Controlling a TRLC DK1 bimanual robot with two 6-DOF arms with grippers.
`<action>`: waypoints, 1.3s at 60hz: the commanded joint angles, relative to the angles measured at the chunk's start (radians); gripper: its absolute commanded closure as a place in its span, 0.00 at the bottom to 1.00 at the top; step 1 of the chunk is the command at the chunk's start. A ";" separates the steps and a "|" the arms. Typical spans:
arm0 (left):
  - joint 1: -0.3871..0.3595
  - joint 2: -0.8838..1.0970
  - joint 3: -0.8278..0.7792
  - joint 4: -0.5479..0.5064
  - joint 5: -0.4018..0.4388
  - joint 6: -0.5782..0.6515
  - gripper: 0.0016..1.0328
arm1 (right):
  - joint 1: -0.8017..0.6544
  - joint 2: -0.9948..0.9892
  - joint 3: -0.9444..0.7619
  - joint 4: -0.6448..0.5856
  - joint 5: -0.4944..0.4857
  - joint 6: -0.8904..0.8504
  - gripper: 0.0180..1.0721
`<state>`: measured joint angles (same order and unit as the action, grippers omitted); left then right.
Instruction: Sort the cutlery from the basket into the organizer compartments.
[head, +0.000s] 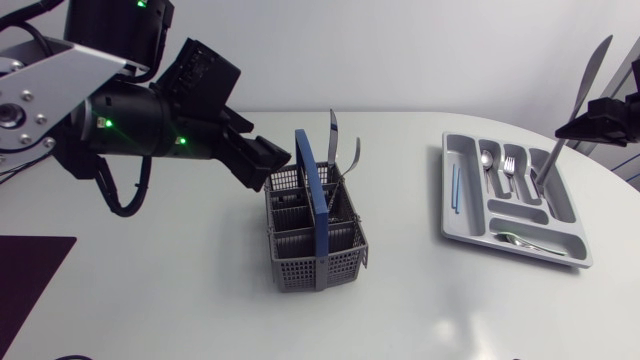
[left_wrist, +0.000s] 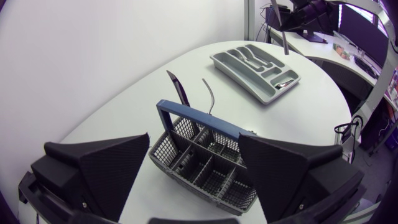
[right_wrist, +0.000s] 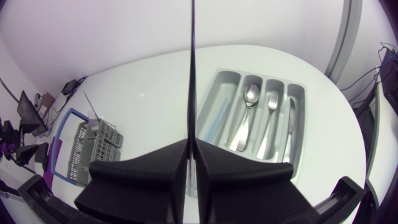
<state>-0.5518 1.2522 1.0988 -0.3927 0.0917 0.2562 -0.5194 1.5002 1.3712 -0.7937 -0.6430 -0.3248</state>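
The grey basket (head: 300, 262) with a blue handle (head: 313, 188) stands mid-table; a knife (head: 332, 128) and a fork (head: 352, 153) stick up from its far side. My left gripper (head: 268, 165) hovers open just left of the basket's top; in the left wrist view its fingers (left_wrist: 102, 171) straddle the basket (left_wrist: 205, 163). The grey organizer (head: 575, 215) lies at the right. My right gripper (head: 590, 122) is shut on a knife (head: 592, 68) held upright above the organizer's far right compartment. In the right wrist view that knife (right_wrist: 191, 68) rises from the gripper (right_wrist: 191, 155).
The organizer (right_wrist: 217, 84) holds a spoon (right_wrist: 250, 95), a fork (right_wrist: 272, 99), another knife (right_wrist: 291, 118) and a blue stick (right_wrist: 214, 118). A second spoon (head: 525, 241) lies in its front compartment. A dark mat (head: 25, 275) lies at the table's left edge.
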 joint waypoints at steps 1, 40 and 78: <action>0.000 -0.023 -0.020 0.009 -0.012 0.012 0.04 | -0.041 0.084 0.071 -0.024 0.031 -0.068 0.95; -0.050 -0.023 -0.039 0.032 -0.027 0.005 0.04 | -0.113 0.512 0.420 -0.108 0.255 -0.118 0.95; -0.083 -0.033 -0.043 0.040 -0.040 0.000 0.04 | -0.103 0.706 0.488 -0.050 0.312 -0.036 0.95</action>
<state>-0.6250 1.2358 1.0851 -0.3637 0.0616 0.2585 -0.6338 2.1700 1.8400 -0.8539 -0.3382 -0.3889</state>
